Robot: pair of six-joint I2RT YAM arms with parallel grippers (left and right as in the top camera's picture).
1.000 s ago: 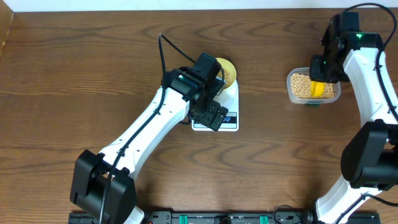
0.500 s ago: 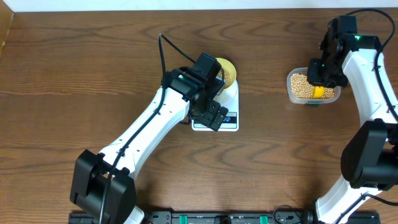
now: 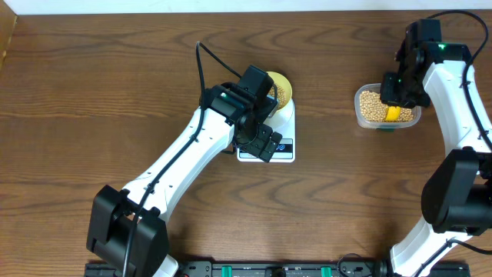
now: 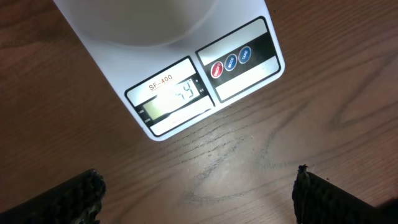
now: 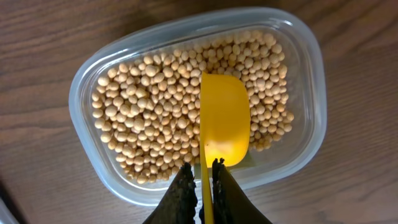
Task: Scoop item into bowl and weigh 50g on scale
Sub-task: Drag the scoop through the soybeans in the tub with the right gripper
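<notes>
Two jobs. My right gripper [image 5: 203,171] pinches the scoop [image 5: 224,124] in the beans [image 5: 149,118] to load it. My left gripper [image 4: 199,196] (open, empty) hovers over the scale [image 4: 180,81] to read it.

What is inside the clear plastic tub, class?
Tan beans fill the tub, with the yellow scoop resting among them, its handle pinched by the right end effector. Anything beneath the scoop and the tub's floor is covered.
</notes>
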